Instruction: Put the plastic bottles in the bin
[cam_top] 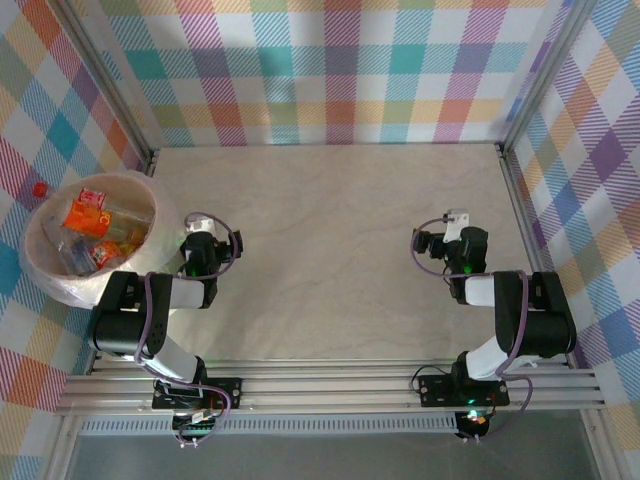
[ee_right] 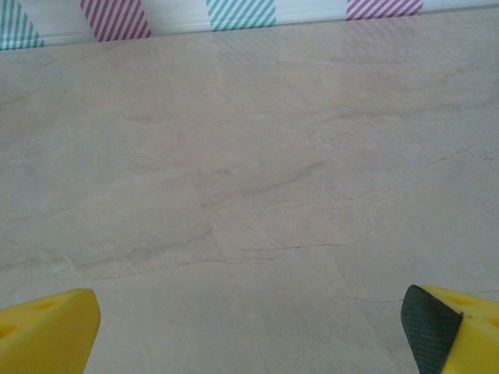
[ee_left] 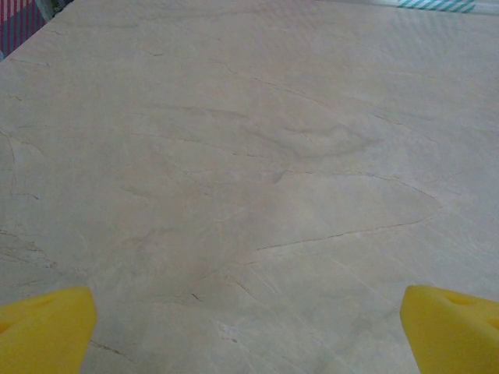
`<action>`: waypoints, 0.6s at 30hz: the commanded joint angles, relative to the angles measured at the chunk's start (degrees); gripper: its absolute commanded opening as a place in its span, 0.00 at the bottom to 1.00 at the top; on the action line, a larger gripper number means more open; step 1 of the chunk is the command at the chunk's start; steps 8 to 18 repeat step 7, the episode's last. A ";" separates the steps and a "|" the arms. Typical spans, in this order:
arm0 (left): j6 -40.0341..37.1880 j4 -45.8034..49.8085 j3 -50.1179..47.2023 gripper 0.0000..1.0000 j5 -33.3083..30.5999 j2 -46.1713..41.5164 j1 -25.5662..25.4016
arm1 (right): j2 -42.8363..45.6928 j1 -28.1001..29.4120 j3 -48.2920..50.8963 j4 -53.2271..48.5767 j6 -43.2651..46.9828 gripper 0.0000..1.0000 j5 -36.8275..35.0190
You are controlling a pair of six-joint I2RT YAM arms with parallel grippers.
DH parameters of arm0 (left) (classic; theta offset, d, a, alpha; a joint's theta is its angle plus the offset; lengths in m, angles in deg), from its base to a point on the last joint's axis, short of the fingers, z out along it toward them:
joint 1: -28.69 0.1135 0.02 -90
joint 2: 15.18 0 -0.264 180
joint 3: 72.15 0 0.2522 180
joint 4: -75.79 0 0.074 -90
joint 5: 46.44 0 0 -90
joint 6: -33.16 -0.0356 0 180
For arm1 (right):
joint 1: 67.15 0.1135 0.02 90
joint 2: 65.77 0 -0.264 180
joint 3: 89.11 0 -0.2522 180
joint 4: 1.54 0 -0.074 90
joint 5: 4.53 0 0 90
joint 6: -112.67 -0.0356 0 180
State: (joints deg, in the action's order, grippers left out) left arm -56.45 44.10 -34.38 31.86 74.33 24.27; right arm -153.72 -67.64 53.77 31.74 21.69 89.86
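The white bin [cam_top: 50,283] stands at the table's left edge, lined with a clear bag. Several plastic bottles [cam_top: 92,213] with orange and red labels lie piled inside it. A small red cap [cam_top: 40,188] shows at the bin's far-left rim. My left gripper [cam_top: 206,230] hovers just right of the bin. In the left wrist view this gripper [ee_left: 249,331] is open, its yellow fingertips [ee_left: 47,329] wide apart over bare table. My right gripper [cam_top: 452,224] is on the right side. In the right wrist view it [ee_right: 249,331] is open too, with nothing between its fingertips [ee_right: 47,331].
The pale marbled table [cam_top: 330,210] is walled by plaid panels [cam_top: 340,70] at the back and sides, with metal posts at the back corners. An aluminium rail [cam_top: 330,385] carrying both arm bases runs along the near edge.
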 commanded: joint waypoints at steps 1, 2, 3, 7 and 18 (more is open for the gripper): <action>-0.12 -2.31 -0.80 1.00 -1.12 0.14 -0.34 | -0.17 0.03 -0.55 -0.05 0.43 1.00 -0.50; -0.09 -2.32 -0.76 1.00 -1.12 0.16 -0.33 | -0.21 0.04 -0.55 -0.07 0.40 1.00 -0.44; -0.11 -2.31 -0.79 1.00 -1.19 0.18 -0.32 | -0.21 0.02 -0.55 -0.03 0.42 1.00 -0.45; -0.16 -2.37 -0.80 1.00 -1.17 0.14 -0.32 | -0.08 -0.01 -0.37 0.23 0.53 1.00 -0.45; -0.16 -2.37 -0.80 1.00 -1.17 0.14 -0.32 | -0.08 -0.01 -0.37 0.23 0.53 1.00 -0.45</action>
